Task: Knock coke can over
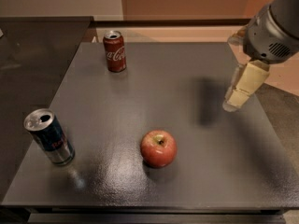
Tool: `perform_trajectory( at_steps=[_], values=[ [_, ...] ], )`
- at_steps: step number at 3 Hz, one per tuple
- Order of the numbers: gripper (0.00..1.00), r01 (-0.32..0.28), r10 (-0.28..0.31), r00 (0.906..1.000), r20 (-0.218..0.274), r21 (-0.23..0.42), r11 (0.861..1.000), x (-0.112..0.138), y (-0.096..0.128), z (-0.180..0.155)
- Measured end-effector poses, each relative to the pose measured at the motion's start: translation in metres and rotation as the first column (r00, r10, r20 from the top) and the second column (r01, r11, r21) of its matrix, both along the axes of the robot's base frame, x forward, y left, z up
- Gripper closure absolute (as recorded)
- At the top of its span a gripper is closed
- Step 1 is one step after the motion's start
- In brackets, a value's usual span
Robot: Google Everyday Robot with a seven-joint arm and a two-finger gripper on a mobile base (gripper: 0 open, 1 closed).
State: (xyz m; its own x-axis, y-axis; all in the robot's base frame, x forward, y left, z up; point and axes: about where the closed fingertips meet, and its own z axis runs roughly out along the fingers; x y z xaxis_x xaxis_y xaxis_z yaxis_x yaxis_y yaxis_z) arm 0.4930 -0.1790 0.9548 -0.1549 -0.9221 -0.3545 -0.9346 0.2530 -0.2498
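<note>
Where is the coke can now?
In camera view, the coke can stands upright near the table's far-left corner; the gripper hangs over the right edge.
</note>
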Motion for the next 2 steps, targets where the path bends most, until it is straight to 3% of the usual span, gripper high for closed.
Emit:
perform_trajectory(
  at_steps=[1,2],
  values=[
    [0.0,-0.004,0.003,0.9997,0.024,0.041,0.999,0.02,0.011,-0.009],
    [0.0,0.013,-0.022,0.9966,0.079,0.116,0.993,0.053,0.041,-0.017]
  ],
)
